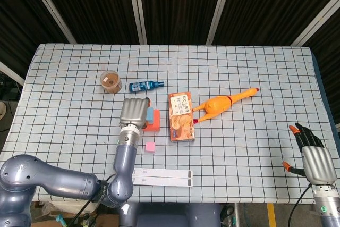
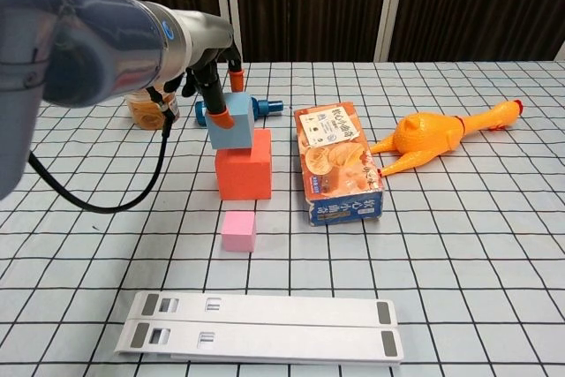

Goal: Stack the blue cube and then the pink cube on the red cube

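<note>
Nearest the front edge of the table (image 2: 494, 306), two white strips (image 2: 265, 328) lie side by side, flat. Just behind them the pink cube (image 2: 238, 230) sits alone on the cloth, in front of the red cube (image 2: 244, 165) and apart from it. My left hand (image 1: 134, 111) grips the blue cube (image 2: 233, 120), fingertips (image 2: 220, 118) pinching its sides; the cube is tilted and sits at the red cube's top, over its back left part; cannot tell if it rests fully on it. The snack box (image 2: 337, 162) lies just right of the red cube, and the rubber chicken (image 2: 437, 137) lies right of the box. Behind my left hand are a small blue bottle (image 1: 146, 85) on its side and a brown-filled jar (image 1: 110, 82). My right hand (image 1: 313, 158) is at the front right corner, holding nothing, fingers apart, well away from the cubes.
</note>
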`<control>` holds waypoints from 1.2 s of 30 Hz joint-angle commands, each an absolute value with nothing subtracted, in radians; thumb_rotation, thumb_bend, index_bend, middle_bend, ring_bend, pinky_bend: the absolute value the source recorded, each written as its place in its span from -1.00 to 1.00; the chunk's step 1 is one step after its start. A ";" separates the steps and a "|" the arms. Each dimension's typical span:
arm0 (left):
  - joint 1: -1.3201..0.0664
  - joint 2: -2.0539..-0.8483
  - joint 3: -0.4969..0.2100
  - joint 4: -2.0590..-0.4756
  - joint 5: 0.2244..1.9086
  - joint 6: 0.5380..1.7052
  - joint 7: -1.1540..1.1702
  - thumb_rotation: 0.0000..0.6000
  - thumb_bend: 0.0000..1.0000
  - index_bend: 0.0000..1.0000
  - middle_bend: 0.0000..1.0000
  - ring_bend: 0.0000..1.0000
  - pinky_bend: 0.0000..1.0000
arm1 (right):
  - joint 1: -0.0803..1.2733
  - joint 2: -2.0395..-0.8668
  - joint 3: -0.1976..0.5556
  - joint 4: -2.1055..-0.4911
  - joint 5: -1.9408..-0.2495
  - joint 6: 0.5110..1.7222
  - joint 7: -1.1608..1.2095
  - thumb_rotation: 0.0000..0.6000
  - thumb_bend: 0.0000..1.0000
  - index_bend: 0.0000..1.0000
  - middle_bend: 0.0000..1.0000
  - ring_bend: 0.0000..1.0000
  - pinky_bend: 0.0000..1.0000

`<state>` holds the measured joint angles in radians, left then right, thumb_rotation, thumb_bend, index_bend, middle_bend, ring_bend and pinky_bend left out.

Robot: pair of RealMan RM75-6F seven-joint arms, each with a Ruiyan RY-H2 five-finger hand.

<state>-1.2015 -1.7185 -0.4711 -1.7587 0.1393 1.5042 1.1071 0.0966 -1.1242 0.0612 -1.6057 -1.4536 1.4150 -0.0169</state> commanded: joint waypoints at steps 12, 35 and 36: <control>-1.209 -1.747 -0.478 -1.729 0.138 1.499 1.111 1.00 -0.38 -0.27 0.85 0.51 0.55 | 0.092 -1.143 0.074 -1.602 -1.464 1.435 0.031 1.00 -0.68 -0.80 -0.85 -0.79 -0.57; -1.208 -1.757 -0.481 -1.715 0.147 1.503 1.127 1.00 -0.38 -0.27 0.85 0.51 0.55 | 0.091 -1.128 0.064 -1.600 -1.456 1.421 -0.012 1.00 -0.68 -0.80 -0.85 -0.79 -0.57; -1.208 -1.757 -0.480 -1.717 0.147 1.504 1.129 1.00 -0.38 -0.27 0.85 0.51 0.55 | 0.091 -1.128 0.064 -1.600 -1.456 1.421 -0.013 1.00 -0.68 -0.80 -0.85 -0.79 -0.57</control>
<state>-1.2078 -1.7574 -0.4806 -1.7165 0.1472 1.5035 1.1283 0.0911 -1.1277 0.0638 -1.6001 -1.4559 1.4209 -0.0132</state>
